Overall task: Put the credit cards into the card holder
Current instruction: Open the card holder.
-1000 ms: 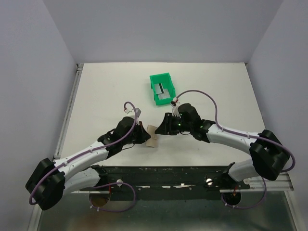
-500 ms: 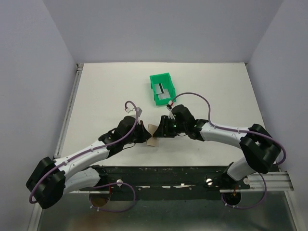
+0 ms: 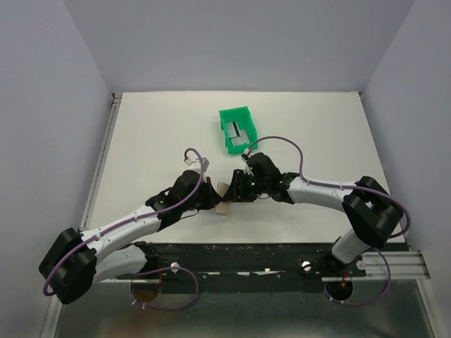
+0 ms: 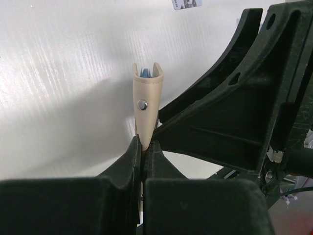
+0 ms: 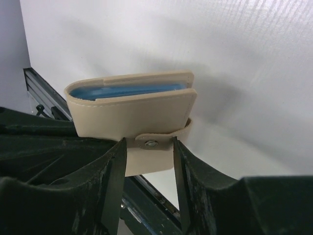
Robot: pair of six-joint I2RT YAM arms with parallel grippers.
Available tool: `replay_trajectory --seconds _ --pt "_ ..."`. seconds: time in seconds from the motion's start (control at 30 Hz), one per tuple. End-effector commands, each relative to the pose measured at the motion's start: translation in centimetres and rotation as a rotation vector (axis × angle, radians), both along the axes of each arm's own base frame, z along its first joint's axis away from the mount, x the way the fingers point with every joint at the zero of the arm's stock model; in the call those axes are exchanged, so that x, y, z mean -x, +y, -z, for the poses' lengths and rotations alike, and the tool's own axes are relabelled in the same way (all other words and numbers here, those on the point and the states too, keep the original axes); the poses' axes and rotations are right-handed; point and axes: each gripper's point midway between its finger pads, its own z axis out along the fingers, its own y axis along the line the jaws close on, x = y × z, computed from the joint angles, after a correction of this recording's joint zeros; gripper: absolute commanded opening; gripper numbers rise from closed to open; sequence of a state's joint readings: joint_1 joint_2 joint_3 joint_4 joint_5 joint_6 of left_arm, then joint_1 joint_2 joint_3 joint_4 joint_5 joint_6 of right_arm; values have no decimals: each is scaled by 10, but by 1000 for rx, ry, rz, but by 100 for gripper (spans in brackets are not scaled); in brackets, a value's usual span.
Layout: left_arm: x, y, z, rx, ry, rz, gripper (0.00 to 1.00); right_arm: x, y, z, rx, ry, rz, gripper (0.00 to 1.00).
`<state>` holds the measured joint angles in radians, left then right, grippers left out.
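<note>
Opening step. Left pincer clamped on card holder, lower edge; right pincer wide, jaws flanking holder's snap strap. Next, likely: pinch strap, pop snap. Credit cards lie beyond holder.

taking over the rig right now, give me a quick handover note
Left gripper: shut on the card holder, held on edge.
Right gripper: open, jaws either side of the holder's snap strap.
Credit cards: on the table, beyond the holder.
Done: holder gripped.
Left: undo strap, open holder, fetch cards, slot them in.
</note>
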<state>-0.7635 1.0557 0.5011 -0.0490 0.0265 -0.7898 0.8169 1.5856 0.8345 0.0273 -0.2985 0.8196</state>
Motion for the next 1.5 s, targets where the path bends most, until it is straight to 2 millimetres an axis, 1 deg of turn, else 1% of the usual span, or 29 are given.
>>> replay_trajectory --seconds 0.0,0.27,0.3,0.33,0.5,0.57,0.7,0.8,0.87,0.97,1.0,1.07,1.17,1.2,1.37,1.47 --pt "-7 -17 -32 89 -80 29 0 1 -2 13 72 33 14 51" --pt "-12 -12 -33 59 -98 10 0 -2 -28 29 248 42 61 49" --pt "-9 -9 -27 35 -79 9 0 -3 -32 30 271 39 63 48" --pt "-8 -9 -27 30 -78 13 0 -3 -36 31 294 36 69 48" --pt "-12 -4 -28 15 -94 -11 0 -5 -64 42 448 39 115 45" --pt "-13 -4 -28 11 -95 -13 0 -9 -81 44 522 18 154 45" --pt "-13 -4 -26 8 -88 -14 0 -10 -103 40 613 -12 189 44" --pt "-13 -2 -24 -2 -86 -18 0 -11 -110 30 616 -43 212 44" --pt "-13 -2 -23 -5 -85 -20 0 -11 -108 17 549 -83 226 44" --pt "-13 0 -21 -15 -80 -25 0 -11 -95 -1 374 -158 238 45" --pt "-12 1 -20 -16 -78 -26 0 -12 -88 -12 313 -182 230 46" --pt "-12 1 -20 -16 -78 -27 0 -10 -77 -25 231 -208 193 49" --pt "-12 1 -20 -13 -77 -25 0 -8 -65 -34 165 -224 152 55" --pt "-11 0 -19 -12 -74 -24 0 -5 -59 -35 142 -210 127 56" --pt "-11 -3 -22 6 -81 -11 0 -6 -46 -20 137 -145 115 57" --pt "-11 -4 -20 8 -72 -10 0 -9 -52 -9 173 -112 164 56"
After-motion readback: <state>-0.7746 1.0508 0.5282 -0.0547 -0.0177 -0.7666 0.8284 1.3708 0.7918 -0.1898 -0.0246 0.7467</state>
